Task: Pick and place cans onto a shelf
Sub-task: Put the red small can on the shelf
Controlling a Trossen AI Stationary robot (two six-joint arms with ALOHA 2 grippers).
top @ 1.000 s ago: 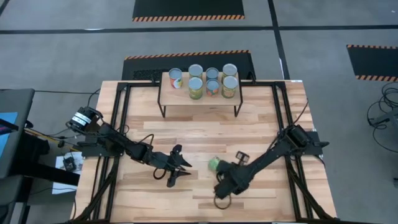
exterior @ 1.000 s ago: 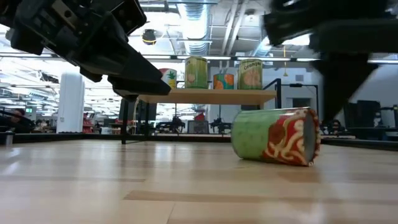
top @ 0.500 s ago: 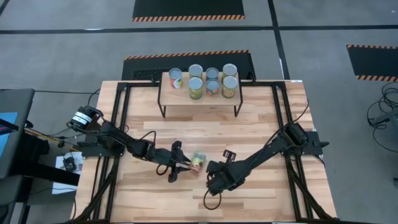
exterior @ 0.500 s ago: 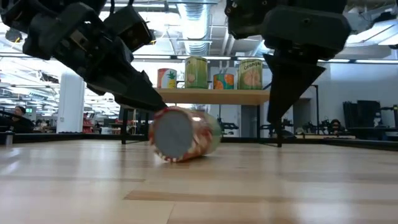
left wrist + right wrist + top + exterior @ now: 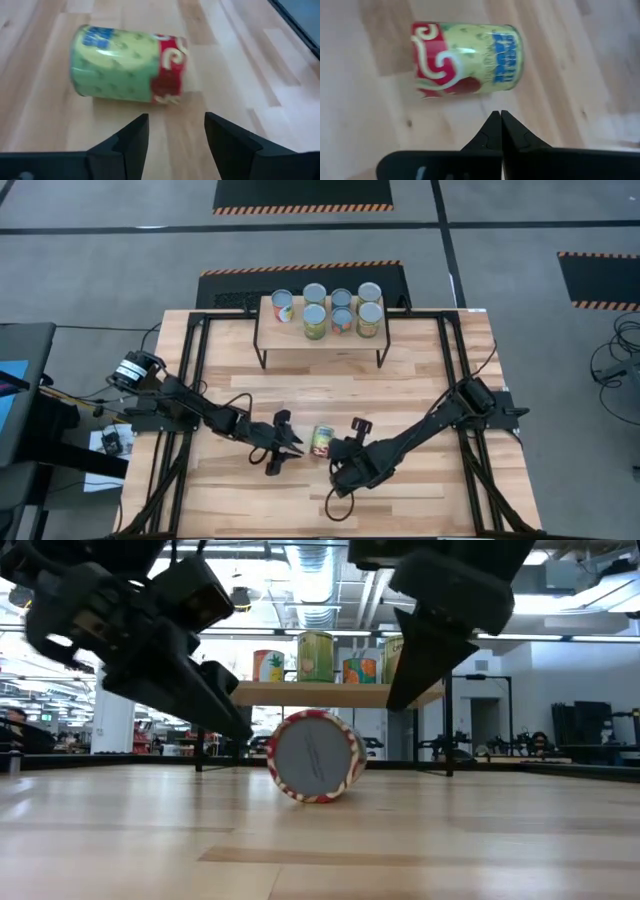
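Can (image 5: 322, 440) rolled end-on between both tools, its label hidden low.

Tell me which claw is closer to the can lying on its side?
Left, just barely. The left claw sits open right beside the fallen can, while the right claw is shut, close on the can's other side.

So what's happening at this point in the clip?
Seven cans stand on the shelf at the table's far edge. An eighth, the green and red can, lies on its side on the table, held by neither arm. The left pincer, fingers open, sits just beside the can. The right pincer, fingers shut, is close on its other side.
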